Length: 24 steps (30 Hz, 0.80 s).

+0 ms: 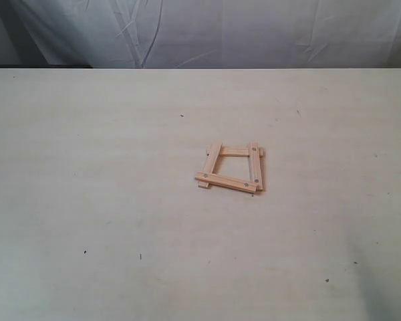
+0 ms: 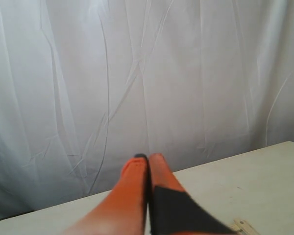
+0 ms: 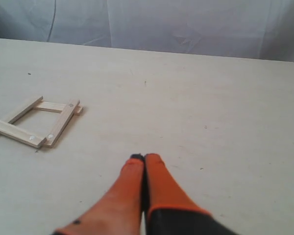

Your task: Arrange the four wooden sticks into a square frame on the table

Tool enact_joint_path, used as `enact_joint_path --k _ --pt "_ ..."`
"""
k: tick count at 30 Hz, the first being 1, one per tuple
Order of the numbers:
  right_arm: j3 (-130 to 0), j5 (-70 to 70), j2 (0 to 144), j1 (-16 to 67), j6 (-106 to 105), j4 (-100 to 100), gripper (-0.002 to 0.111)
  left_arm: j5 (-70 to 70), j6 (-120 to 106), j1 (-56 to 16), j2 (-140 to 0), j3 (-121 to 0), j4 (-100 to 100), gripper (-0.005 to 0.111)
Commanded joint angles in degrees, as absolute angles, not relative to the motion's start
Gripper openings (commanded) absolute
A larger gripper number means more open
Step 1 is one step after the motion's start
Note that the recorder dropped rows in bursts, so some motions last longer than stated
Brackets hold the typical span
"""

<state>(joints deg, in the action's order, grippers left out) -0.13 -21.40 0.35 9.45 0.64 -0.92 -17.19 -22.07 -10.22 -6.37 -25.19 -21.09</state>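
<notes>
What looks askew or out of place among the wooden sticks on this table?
The frame of four thin light-tan wooden sticks on the pale beige table is skewed: the left stick leans inward, so it looks like a trapezoid, not a square.

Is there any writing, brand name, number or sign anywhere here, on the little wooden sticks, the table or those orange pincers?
None: no text can be read in any view.
The wooden sticks carry only small dark dots near their ends, no print.
The table shows a few tiny specks, not letters.
The left pincer, the right pincer and the white curtain are unmarked.
</notes>
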Motion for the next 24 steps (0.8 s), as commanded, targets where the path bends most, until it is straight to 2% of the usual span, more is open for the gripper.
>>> enact_joint_path --k 1,12,24 --pt "0.0 -20.1 0.0 9.1 1.1 -0.7 0.0 -16.7 -22.0 -10.4 -6.0 -25.0 -20.9 0.0" --pt "0.0 -20.1 0.0 5.3 1.2 -0.7 0.0 -16.7 -21.9 -10.4 -6.0 -25.0 -21.0 0.0" --pt "0.0 -20.1 0.0 5.1 1.2 -0.4 0.0 -16.7 -21.9 -10.4 -6.0 -25.0 -21.0 0.0"
